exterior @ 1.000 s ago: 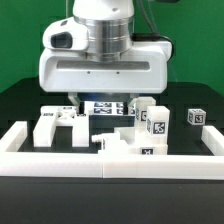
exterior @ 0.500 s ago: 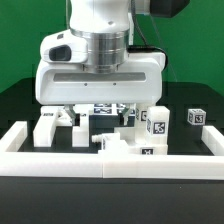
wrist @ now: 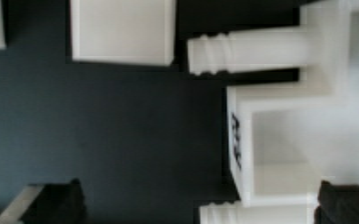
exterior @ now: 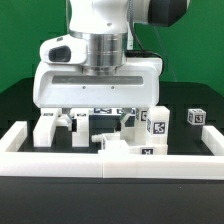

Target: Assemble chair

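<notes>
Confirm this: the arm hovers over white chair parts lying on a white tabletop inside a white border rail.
No: the tabletop is black, as the exterior view shows. The arm does hover over white chair parts inside a white border rail.

Plain white block (wrist: 123, 30) near a white slab (wrist: 286, 130) with ribbed pegs (wrist: 226, 53), on dark table (wrist: 105, 130).

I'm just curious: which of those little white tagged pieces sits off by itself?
The small cube at the exterior view's far right, alone on the dark table; the other pieces crowd together.
</notes>
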